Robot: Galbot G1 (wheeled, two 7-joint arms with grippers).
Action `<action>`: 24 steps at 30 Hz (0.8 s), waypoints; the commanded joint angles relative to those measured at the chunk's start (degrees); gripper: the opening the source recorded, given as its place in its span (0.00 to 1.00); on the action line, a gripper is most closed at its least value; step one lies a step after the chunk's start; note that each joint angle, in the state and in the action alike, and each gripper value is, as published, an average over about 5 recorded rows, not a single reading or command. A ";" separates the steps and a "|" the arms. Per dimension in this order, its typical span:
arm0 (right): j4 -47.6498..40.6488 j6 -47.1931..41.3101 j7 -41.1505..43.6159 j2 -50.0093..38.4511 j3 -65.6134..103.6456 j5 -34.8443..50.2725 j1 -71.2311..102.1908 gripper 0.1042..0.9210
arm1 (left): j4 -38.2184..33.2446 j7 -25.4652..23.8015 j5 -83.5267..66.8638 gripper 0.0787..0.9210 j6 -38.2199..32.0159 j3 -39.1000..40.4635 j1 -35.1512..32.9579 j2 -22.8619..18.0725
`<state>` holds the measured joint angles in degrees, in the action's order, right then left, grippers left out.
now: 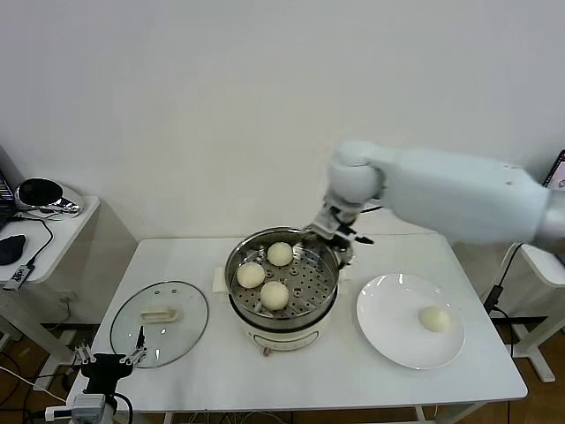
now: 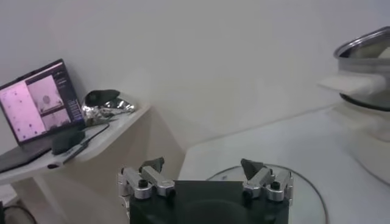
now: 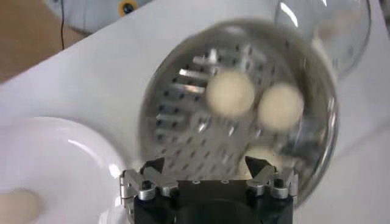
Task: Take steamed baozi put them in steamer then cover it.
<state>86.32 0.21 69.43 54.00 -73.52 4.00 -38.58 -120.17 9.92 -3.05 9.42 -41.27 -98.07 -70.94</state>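
No readable writing; right tool (image 1: 338,235) gapes empty above the steamer (image 1: 284,305).

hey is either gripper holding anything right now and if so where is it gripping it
Nothing is held. The right gripper is open and empty above the steamer; the left gripper is open and empty by the lid.

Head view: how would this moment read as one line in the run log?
round steel steamer: three cream-white buns inside | white plate: one bun left | right gripper: open, empty, at steamer's far rim | glass lid: on table | left gripper: open, near lid
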 commanded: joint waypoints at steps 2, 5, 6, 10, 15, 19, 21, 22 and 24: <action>6.40 -14.49 -1.89 -23.64 2.54 -2.13 2.07 0.88 | -0.09 -0.08 0.09 0.88 0.06 0.70 0.25 0.64; 6.17 -13.88 -2.63 -27.26 5.31 -5.52 7.15 0.88 | 0.09 -0.10 0.22 0.88 0.05 1.20 0.47 0.67; 5.92 -13.55 -2.84 -28.21 6.72 -6.77 9.39 0.88 | 0.23 -0.10 0.29 0.88 0.04 1.35 0.55 0.65; 3.71 -12.62 -3.54 -30.64 14.54 -10.87 20.20 0.88 | 0.87 -0.13 0.61 0.88 0.04 1.81 0.86 0.60; -0.62 -10.89 -4.14 -31.20 26.72 -14.65 34.43 0.88 | 0.84 -0.19 1.04 0.88 0.23 1.94 0.82 0.47; -4.21 -9.63 -4.86 -30.07 32.58 -16.75 42.13 0.88 | 0.93 -0.25 1.28 0.88 0.33 1.83 0.69 0.42; -5.70 -9.35 -5.16 -29.16 34.83 -17.43 44.43 0.88 | 0.98 -0.28 1.39 0.88 0.35 1.75 0.59 0.40; -6.38 -9.25 -5.24 -28.69 35.75 -17.73 45.42 0.88 | 0.98 -0.29 1.43 0.88 0.37 1.70 0.53 0.38; -7.73 -9.10 -5.32 -27.67 37.34 -18.21 47.11 0.88 | 0.95 -0.31 1.48 0.88 0.37 1.56 0.37 0.33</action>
<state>84.54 -9.12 65.07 28.03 -50.49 -9.11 -9.20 -119.41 9.64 -1.64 9.76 -39.73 -97.60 -70.62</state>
